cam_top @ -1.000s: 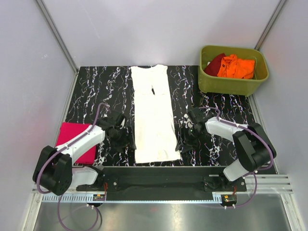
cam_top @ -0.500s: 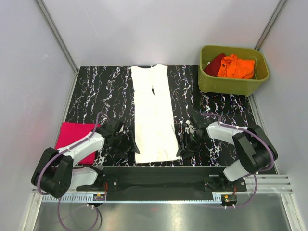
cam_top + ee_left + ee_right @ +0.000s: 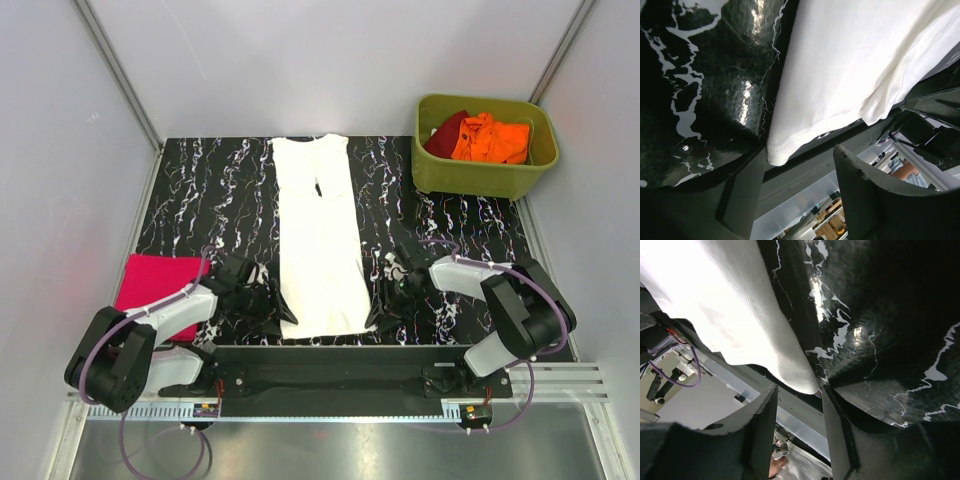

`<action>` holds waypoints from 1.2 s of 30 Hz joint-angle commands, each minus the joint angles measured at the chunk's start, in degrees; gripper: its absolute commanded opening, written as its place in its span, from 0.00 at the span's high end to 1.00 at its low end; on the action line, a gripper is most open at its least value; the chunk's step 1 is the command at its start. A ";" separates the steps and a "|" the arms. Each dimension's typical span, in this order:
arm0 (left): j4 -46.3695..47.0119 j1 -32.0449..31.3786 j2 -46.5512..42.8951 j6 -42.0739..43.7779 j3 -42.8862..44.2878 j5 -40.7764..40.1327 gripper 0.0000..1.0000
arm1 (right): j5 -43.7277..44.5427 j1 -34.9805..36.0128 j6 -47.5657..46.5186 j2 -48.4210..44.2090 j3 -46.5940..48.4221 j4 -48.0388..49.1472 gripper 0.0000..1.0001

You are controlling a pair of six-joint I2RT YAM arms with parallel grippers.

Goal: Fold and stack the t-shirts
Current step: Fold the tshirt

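your white shirt (image 3: pixel 318 240) lies flat on the tabletop (image 3: pixel 200 190) as a long narrow strip, collar at 12 o'clock; left fingers (image 3: pixel 875 200) and right fingers (image 3: pixel 760 430) stand released at its 6 o'clock corners.

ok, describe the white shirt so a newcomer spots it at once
On the black marbled tabletop, look at the centre strip. The white cloth t-shirt lies folded into a long narrow band, collar at the far edge. It's the only white garment: a folded magenta-pink shirt sits near left, while an orange shirt and a dark red one sit in the olive-green plastic tub far right.
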 commanded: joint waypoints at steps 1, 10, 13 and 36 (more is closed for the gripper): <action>1.61 -0.37 2.42 -0.15 -2.87 -3.23 0.39 | 1.25 -0.24 -0.04 1.59 -0.54 2.62 0.51; -1.29 -0.37 1.19 1.08 -2.96 -5.69 0.50 | 0.90 -0.15 -0.48 5.37 -0.19 4.37 0.58; -1.73 -0.45 1.54 1.43 -2.96 -6.13 0.56 | 1.07 -0.15 -0.04 5.55 -0.54 4.90 0.66; -10.44 -1.86 -12.79 -3.14 -6.39 -11.68 0.56 | 4.15 -0.24 2.34 -5.16 -3.97 -0.80 0.68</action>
